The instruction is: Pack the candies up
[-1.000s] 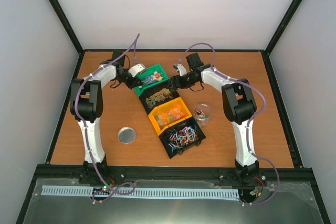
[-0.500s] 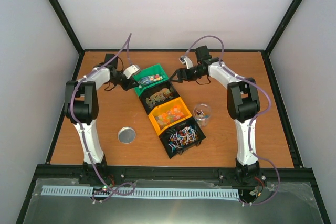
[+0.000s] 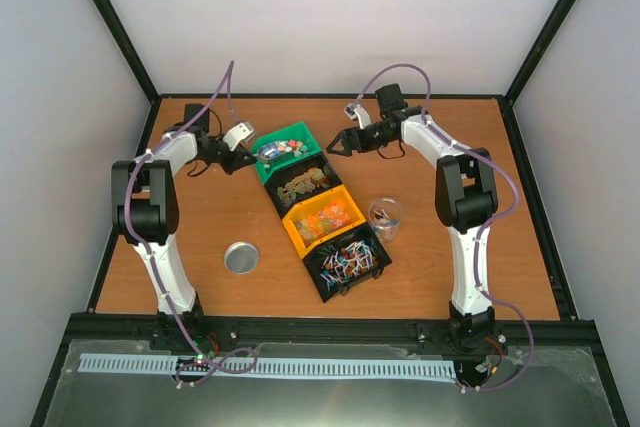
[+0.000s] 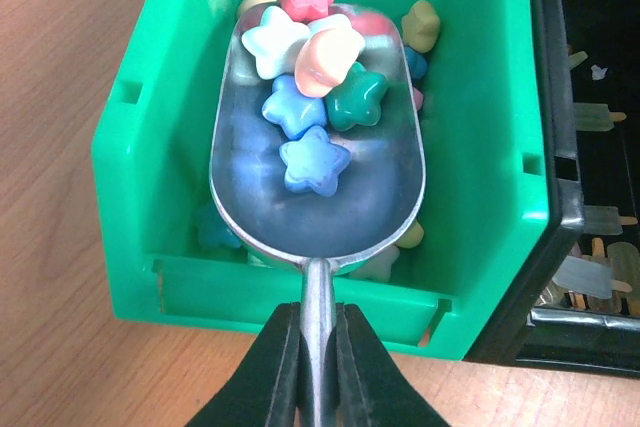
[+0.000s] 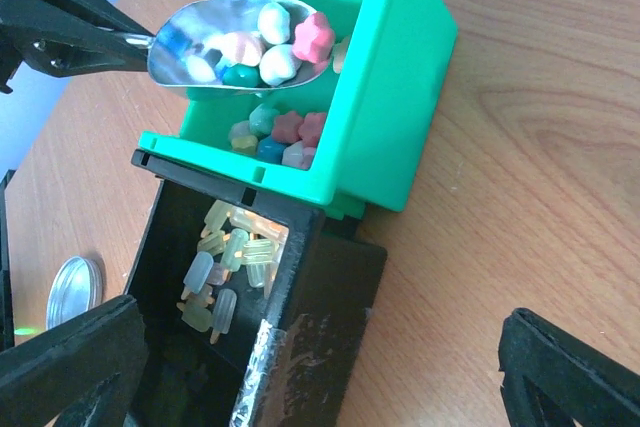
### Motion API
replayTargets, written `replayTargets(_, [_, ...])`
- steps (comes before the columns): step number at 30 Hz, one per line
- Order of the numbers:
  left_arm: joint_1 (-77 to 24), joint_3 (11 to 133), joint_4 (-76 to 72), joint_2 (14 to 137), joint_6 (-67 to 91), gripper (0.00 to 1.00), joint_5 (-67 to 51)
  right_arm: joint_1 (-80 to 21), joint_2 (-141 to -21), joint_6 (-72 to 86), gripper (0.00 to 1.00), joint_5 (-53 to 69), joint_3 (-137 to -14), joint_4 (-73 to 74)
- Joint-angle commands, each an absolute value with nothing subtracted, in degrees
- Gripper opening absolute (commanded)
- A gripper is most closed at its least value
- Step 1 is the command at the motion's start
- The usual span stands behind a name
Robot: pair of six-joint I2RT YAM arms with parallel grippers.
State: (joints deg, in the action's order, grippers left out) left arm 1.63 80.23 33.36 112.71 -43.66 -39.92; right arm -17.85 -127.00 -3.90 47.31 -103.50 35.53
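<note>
Pinching the thin handle of a silver scoop (image 4: 318, 162), the left gripper (image 4: 318, 337) has its jaws closed tight on the metal. The scoop's bowl hangs over the green bin (image 4: 480, 167), carrying a small heap of star-shaped candies (image 4: 312, 77) (pink, white, peach, blue and teal), with more of them on the bin's floor beneath. The right gripper (image 3: 341, 143) hovers just right of that bin, jaws spread wide and holding nothing. The green bin stands toward the far edge of the table (image 3: 480, 267), heading a diagonal row: a black bin (image 3: 303, 183) of pale sweets, an orange bin (image 3: 322, 217), then a second black bin (image 3: 348, 262) nearest the front edge. A clear jar (image 3: 384, 217) stands right of the orange bin; a round lid (image 3: 241, 257) lies left of it.
</note>
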Motion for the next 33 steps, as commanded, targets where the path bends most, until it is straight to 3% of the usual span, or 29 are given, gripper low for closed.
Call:
replayTargets(1, [3.0,79.8,31.0,109.8,-46.3,0.01,-44.0,-17.1,-124.8,-5.8,0.95,47.7,-105.2,37.3])
replayTargets(21, [3.1,75.1,22.0,103.7,-39.7,0.01,-49.1,-16.1,-122.3,-9.3,0.99,46.8,-103.8,39.0])
replayTargets(33, [2.0,80.7,33.3,99.5,-44.6,0.01,-52.5,-14.6,-121.0,-8.4,1.00,46.5,-101.9,37.1])
